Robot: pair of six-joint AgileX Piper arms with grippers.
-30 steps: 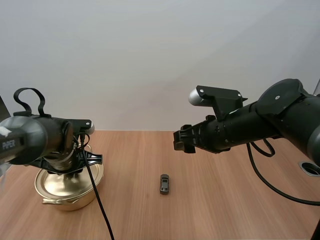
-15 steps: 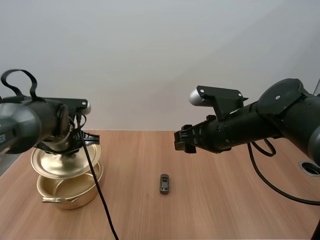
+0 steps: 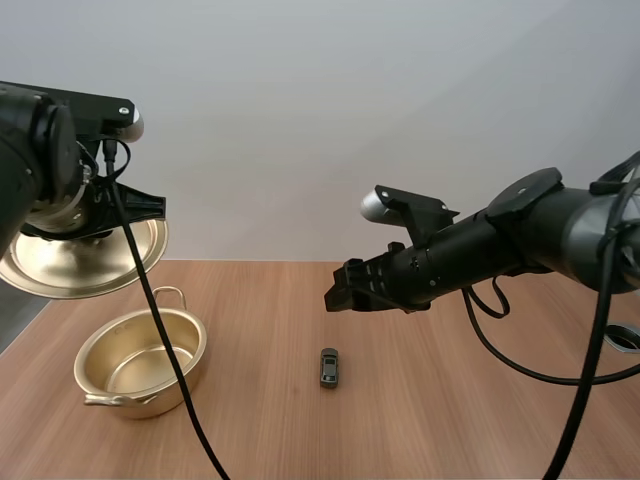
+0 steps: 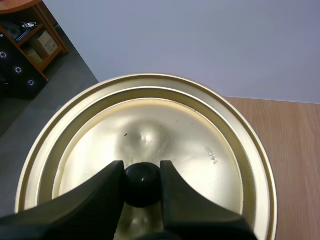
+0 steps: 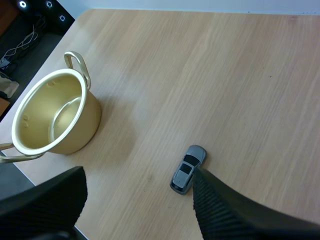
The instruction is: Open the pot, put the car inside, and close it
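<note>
left gripper [image 4: 142, 172]: i see the fingers clamped on the black round knob [image 4: 142, 187] of the shiny gold metal lid [image 3: 85, 262], which hangs in the air, up and left of the pot.
pot: round gold metal pot [image 3: 140, 362] with loop handles, open and empty, on the wooden table [image 3: 450, 400].
car: small grey toy car [image 3: 329, 367] lies on the table right of the pot, well apart from it.
right gripper [image 5: 139, 174]: fingers apart, nothing between them, hovers above the table near the car, not touching it.

A wooden table [image 3: 450, 420] meets a plain pale wall [image 3: 300, 120], a round grommet [image 3: 628, 338] set near its right edge.
</note>
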